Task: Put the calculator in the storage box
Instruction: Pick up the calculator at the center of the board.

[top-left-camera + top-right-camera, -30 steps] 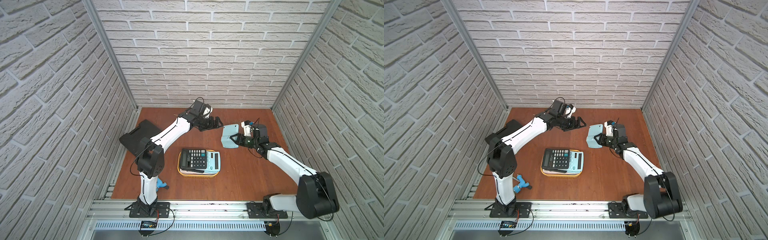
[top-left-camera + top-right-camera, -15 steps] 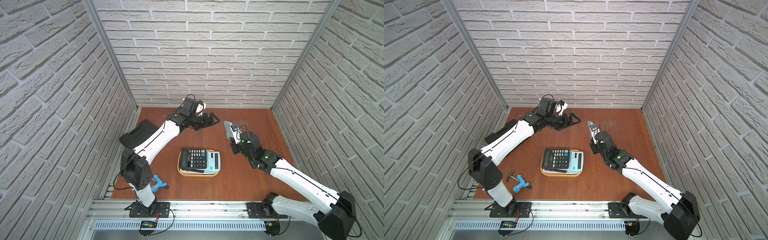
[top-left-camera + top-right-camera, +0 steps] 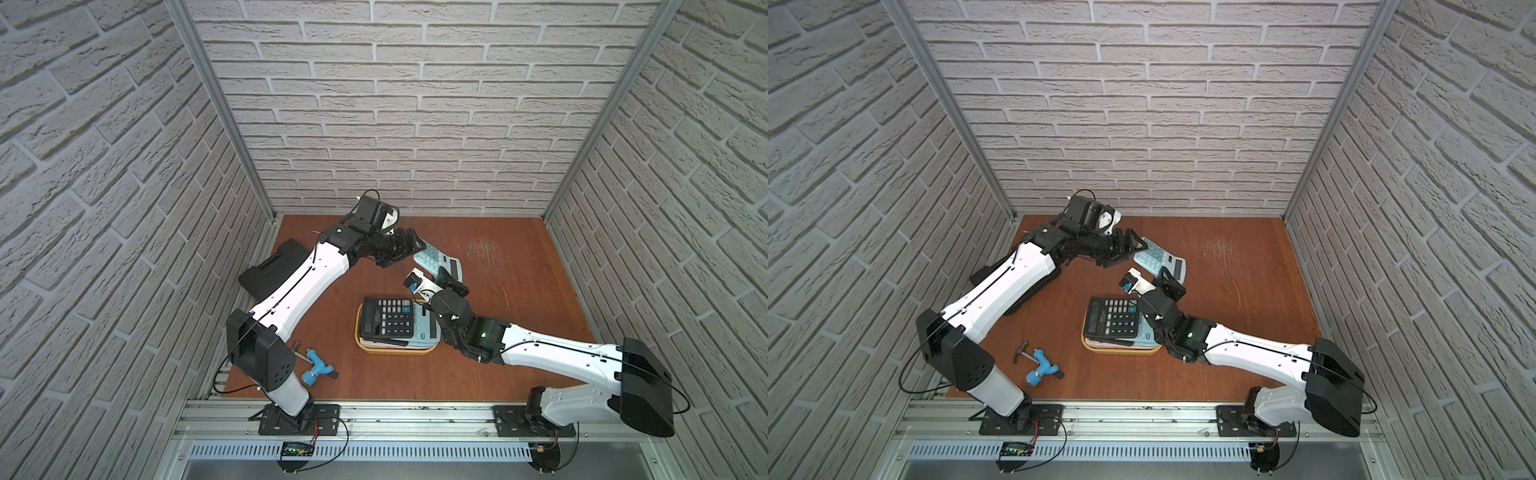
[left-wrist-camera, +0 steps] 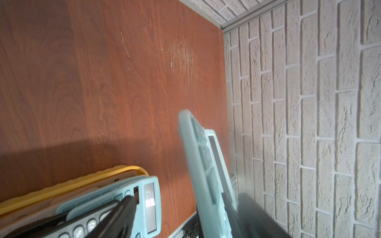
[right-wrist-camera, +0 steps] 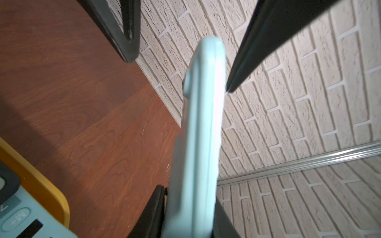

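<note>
My right tool (image 3: pixel 446 277) clamps the teal calculator (image 3: pixel 433 257); my left tool (image 3: pixel 409 248) straddles its other end, jaws apart. Advised: left seats flat on both faces before right releases.

Here's how we read the finishes. The reddish-brown wood-grain tabletop (image 3: pixel 519 332) looks like smooth laminate with a low sheen, apart from one scuffed patch (image 4: pixel 182 57) of fine pale scratches. We see the shallow yellow plastic tray (image 4: pixel 82 178) as matt, with a slightly ripply rim. The pale teal plastic calculator (image 5: pixel 200 144) is smooth and satin, barely shiny. The black plastic calculator (image 3: pixel 386 322) looks matt to us. The white brick-pattern walls (image 3: pixel 415 104) are rough and chalky. The silver frame rail (image 3: pixel 415 419) is bare brushed metal, and the white arm shells (image 3: pixel 299 286) are glossy plastic.
</note>
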{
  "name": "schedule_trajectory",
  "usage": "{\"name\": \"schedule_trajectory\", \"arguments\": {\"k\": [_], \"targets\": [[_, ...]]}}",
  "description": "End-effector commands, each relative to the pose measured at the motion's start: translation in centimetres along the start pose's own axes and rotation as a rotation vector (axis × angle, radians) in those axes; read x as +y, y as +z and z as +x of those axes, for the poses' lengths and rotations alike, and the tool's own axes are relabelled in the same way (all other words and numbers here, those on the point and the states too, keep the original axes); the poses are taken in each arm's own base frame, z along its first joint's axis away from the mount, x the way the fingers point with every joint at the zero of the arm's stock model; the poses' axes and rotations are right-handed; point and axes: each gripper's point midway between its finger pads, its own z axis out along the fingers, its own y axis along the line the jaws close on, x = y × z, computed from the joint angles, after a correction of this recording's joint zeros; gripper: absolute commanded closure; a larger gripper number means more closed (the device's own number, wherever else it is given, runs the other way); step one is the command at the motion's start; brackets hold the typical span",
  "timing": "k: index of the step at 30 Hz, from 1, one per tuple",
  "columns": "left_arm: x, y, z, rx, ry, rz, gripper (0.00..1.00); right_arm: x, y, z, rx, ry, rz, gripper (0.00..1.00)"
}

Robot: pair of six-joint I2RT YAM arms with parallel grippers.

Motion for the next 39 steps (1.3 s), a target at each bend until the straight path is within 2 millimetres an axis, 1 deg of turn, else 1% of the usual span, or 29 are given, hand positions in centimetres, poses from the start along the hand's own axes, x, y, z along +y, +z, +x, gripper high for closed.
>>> {"name": "schedule_trajectory", "arguments": {"k": [1,3,10,13,15,18,19,20,22,26,29,31,34,39], "targets": [[-0.1,0.1,0.0,0.012,-0.012,0.007,0.28,-2.7,-0.5,-1.7,-0.021,0.026,0.133,0.9],[0.0,0.5,0.0,0.021,-0.019,0.015,0.38,-2.3,-0.5,-1.9,-0.022,0.013,0.136,0.9],[0.0,1.8,0.1,0.053,-0.034,0.035,0.82,-1.1,-0.3,-2.0,-0.02,0.0,0.135,0.89],[-0.1,2.1,0.1,0.062,-0.042,0.047,0.99,-0.7,-0.3,-1.8,-0.021,0.011,0.127,0.86],[-0.2,2.2,0.1,0.066,-0.041,0.057,1.0,-0.3,-0.3,-1.7,-0.019,0.018,0.119,0.81],[-0.4,2.2,0.0,0.054,-0.039,0.069,1.0,0.3,-0.2,-1.4,-0.014,0.033,0.1,0.69],[-0.5,2.2,-0.1,0.048,-0.038,0.073,1.0,0.6,-0.2,-1.3,-0.012,0.038,0.091,0.61],[-0.5,2.1,-0.3,0.038,-0.036,0.076,1.0,0.9,-0.1,-1.1,-0.008,0.045,0.082,0.51],[-0.3,1.9,-0.7,0.022,-0.036,0.076,1.0,1.5,-0.1,-0.8,-0.001,0.063,0.063,0.35],[0.0,1.8,-1.4,-0.009,-0.046,0.09,1.0,2.7,0.0,0.0,0.014,0.118,0.01,0.15],[0.4,1.8,-1.8,-0.03,-0.049,0.088,1.0,3.6,-0.1,0.6,0.027,0.144,-0.036,0.05],[0.7,1.8,-2.1,-0.045,-0.051,0.081,1.0,4.0,-0.1,1.0,0.037,0.175,-0.068,0.0],[1.3,1.9,-2.4,-0.054,-0.058,0.077,1.0,4.6,-0.4,1.6,0.052,0.227,-0.132,0.0],[2.0,1.8,-2.6,-0.077,-0.045,0.055,1.0,4.9,-1.1,2.7,0.073,0.358,-0.246,0.0]]}}
